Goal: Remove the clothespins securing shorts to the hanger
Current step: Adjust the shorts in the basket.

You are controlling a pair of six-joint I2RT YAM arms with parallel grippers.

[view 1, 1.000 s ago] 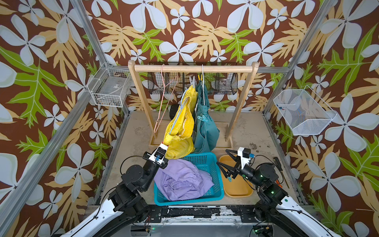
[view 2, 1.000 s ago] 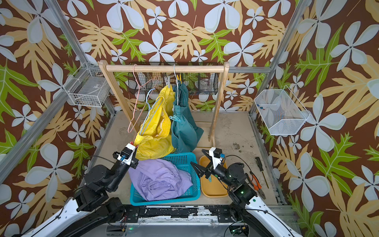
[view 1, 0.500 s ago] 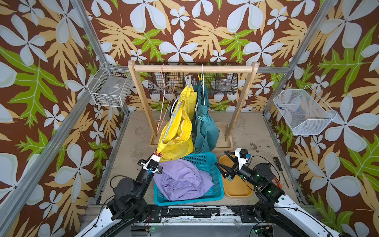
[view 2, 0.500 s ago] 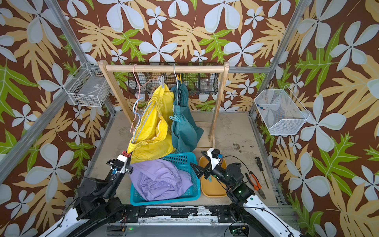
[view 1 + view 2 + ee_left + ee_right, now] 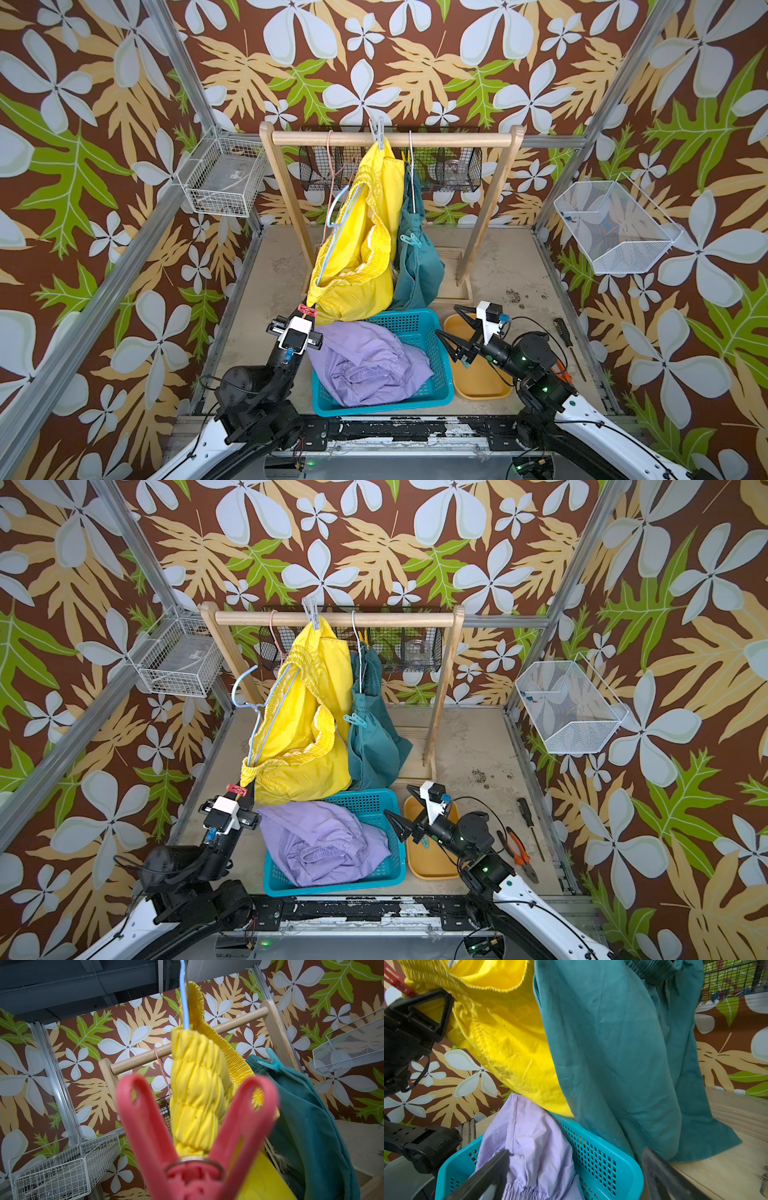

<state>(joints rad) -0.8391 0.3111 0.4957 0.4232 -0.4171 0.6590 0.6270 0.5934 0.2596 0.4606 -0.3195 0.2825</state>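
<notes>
My left gripper (image 5: 305,316) (image 5: 239,792) is shut on a red-pink clothespin (image 5: 195,1126) at the lowest corner of the yellow shorts (image 5: 361,249) (image 5: 195,1095). Its prongs stand spread around the gathered waistband. The shorts hang stretched on a blue hanger off the wooden rail, with a grey-blue clothespin at its far end. Teal shorts (image 5: 415,257) hang beside them with a teal clothespin (image 5: 409,240) and a yellow clothespin (image 5: 409,158). Lilac shorts (image 5: 365,365) lie in the basket. My right gripper (image 5: 445,320) (image 5: 576,1150) is open and holds nothing, by the basket's right rim.
The blue basket (image 5: 436,328) sits front centre, with a yellow tray (image 5: 478,386) to its right. The wooden rack (image 5: 486,216) carries a pink hanger (image 5: 330,158). Wire baskets (image 5: 222,178) (image 5: 615,224) hang on the side walls. Pliers (image 5: 517,850) and a screwdriver (image 5: 563,330) lie at the right.
My left gripper has pulled the red-pink clothespin and the yellow shorts' corner forward and left. The shorts and the blue hanger have swung out with it. The right arm has barely shifted.
</notes>
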